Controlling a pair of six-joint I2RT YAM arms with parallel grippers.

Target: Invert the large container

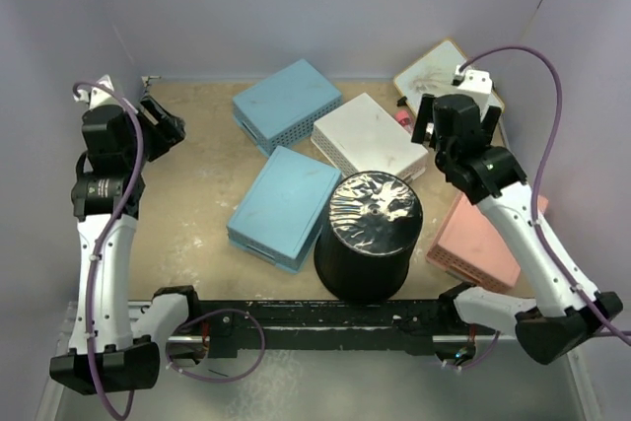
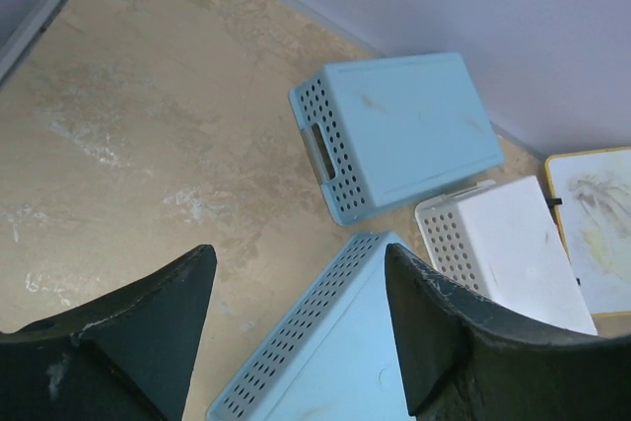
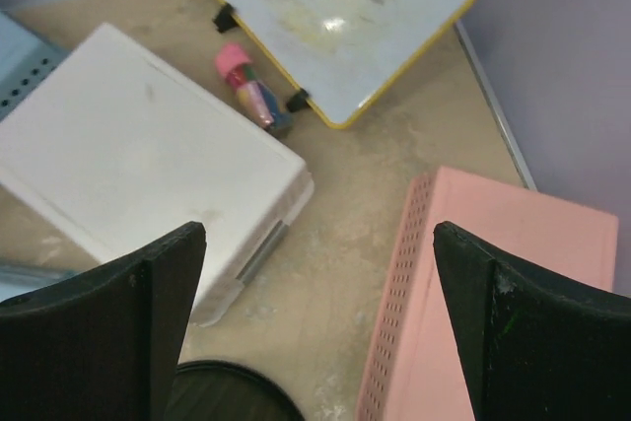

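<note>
Beige table [image 1: 197, 194], large container [image 1: 370, 234] base-up, left pincer [image 2: 298, 258] and right pincer [image 3: 317, 234] spread, both apart from it.

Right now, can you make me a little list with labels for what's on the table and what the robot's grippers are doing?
large container: black, glossy base facing up, near the front
left gripper: open, holding nothing
right gripper: open, holding nothing
blue baskets: two, bottoms up
white basket: behind the container
pink basket: right of the container
whiteboard: far right corner
</note>
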